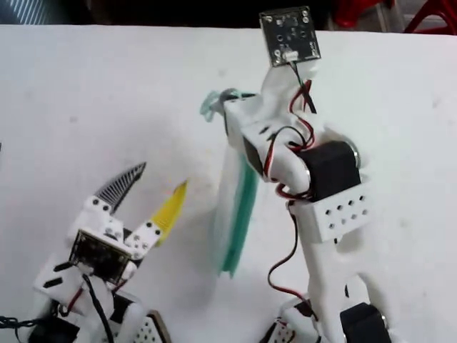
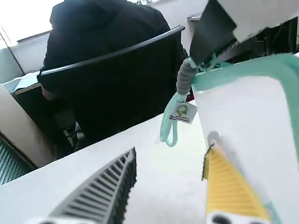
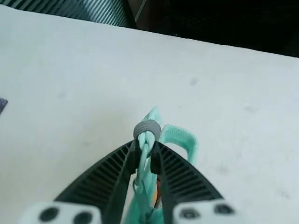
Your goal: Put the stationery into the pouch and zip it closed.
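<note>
My right pincer (image 3: 145, 142) pinches tight the zip pull (image 3: 147, 129) of the pouch (image 1: 237, 211). My left pincer (image 1: 161, 177) is wide open and empty, just beside it.

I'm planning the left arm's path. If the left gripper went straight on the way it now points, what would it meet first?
Probably the pouch: the left gripper aims at its far end near the teal loop, where the right gripper grips it. Depth is unclear.

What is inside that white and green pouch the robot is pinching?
Nothing inside can be seen. The pouch stands on edge, and its white sides with green trim cover whatever it holds. The right gripper is shut on its zip end.
</note>
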`<action>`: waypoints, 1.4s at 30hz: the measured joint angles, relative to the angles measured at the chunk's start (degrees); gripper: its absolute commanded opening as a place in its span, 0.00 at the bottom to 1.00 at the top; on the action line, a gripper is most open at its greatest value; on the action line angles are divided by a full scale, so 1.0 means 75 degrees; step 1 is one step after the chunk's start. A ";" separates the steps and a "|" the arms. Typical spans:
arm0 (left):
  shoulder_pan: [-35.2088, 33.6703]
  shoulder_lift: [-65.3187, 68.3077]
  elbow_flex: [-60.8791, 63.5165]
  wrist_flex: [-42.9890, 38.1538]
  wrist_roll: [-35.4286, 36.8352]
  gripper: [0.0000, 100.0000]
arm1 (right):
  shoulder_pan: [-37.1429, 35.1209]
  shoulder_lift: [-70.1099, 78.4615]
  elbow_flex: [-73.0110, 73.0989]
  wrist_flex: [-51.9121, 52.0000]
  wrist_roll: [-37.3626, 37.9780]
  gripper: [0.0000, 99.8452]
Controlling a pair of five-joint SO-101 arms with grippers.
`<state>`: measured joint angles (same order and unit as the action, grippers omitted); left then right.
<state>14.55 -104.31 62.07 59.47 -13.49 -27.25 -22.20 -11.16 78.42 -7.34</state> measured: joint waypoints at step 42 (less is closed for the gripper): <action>0.0926 0.0000 0.1641 -0.1723 0.1747 0.12 | -0.1289 -0.1512 0.1020 -0.0797 -0.1313 0.02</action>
<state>21.49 -104.31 74.37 46.55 -0.40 -36.92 -33.54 -3.52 72.44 -17.19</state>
